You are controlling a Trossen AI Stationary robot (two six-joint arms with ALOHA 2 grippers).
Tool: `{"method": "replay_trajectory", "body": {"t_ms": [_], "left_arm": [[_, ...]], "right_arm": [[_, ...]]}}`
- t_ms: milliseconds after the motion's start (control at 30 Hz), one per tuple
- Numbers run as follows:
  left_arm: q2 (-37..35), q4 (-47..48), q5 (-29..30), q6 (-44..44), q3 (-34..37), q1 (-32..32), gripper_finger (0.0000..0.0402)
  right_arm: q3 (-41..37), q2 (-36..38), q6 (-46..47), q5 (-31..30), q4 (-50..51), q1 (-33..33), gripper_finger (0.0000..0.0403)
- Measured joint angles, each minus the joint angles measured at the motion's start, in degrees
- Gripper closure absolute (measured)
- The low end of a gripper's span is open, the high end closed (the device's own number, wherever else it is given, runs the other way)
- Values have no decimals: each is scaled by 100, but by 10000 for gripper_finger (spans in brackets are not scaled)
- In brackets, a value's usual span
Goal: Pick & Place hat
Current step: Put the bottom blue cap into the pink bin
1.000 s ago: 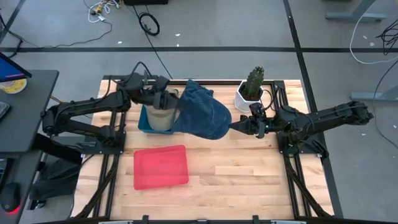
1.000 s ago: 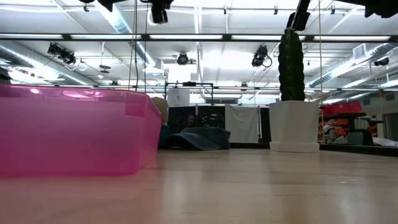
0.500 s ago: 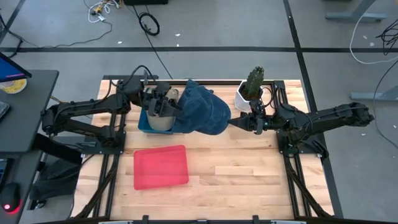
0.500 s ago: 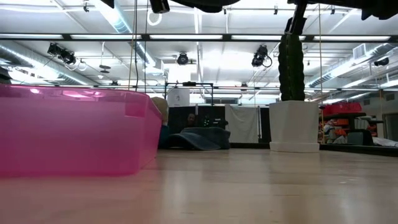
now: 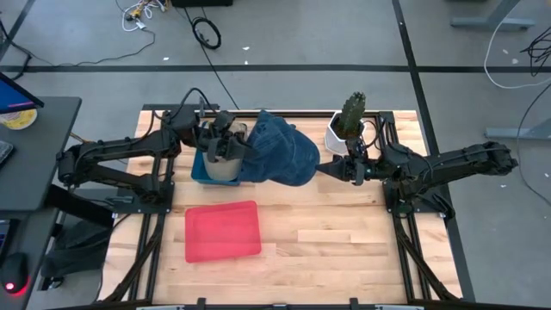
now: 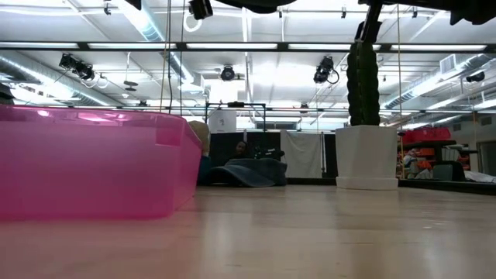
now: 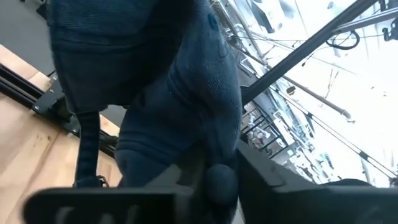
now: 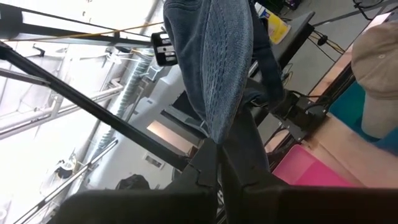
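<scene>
A blue denim hat [image 5: 280, 155] hangs in the air between my two grippers, above the table's far middle. My left gripper [image 5: 234, 148] is at the hat's left edge and shut on it. My right gripper [image 5: 325, 170] is at the hat's right end, shut on its brim. In the left wrist view the hat takes up much of the picture's left and middle. In the right wrist view the brim [image 8: 217, 56] stands edge-on. My left gripper has the hat's left rim, where the denim [image 7: 198, 158] runs down between its fingers. It comes level from the table's left. The fingers themselves hide the exact spot. My right gripper pinches the tip of the brim [image 8: 212, 134] between its two fingers, level from the table's right. The hat is clear of the table and spans the two grippers.
A blue bin [image 5: 200, 168] with a tan cap [image 8: 379, 62] in it stands under my left gripper. A pink tray [image 5: 223, 231] lies nearer the front. A cactus in a white pot [image 5: 346, 125] stands at the far right. Dark blue cloth [image 6: 248, 172] lies by the bin.
My left gripper has gone toward the hat's left edge and taken hold of it. The hat's sagging crown has drawn up and toward the far edge, while the brim end stays in my right gripper.
</scene>
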State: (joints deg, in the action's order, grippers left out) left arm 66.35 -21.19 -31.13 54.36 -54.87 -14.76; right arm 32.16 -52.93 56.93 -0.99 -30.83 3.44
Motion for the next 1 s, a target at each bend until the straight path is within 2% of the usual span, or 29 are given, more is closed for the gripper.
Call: {"method": "replay_trajectory", "body": {"t_ms": [100,300,400,567,800,1000], "left_arm": [[0,-2,2,-180,0,0,365],[0,-108,116,-248,0,0,365],[0,-262,129,-117,0,0,364],[0,-641,290,216,0,9,364],[0,-1331,989,756,-3,190,364],[0,-1410,2119,1103,-4,567,364]], "right_arm": [[0,0,0,-4,0,0,403],[0,0,109,-5,-11,0,399],[0,0,109,154,-134,0,378],[0,16,109,384,-289,0,319],[0,55,41,702,-212,0,248],[2,221,-176,738,240,0,234]]}}
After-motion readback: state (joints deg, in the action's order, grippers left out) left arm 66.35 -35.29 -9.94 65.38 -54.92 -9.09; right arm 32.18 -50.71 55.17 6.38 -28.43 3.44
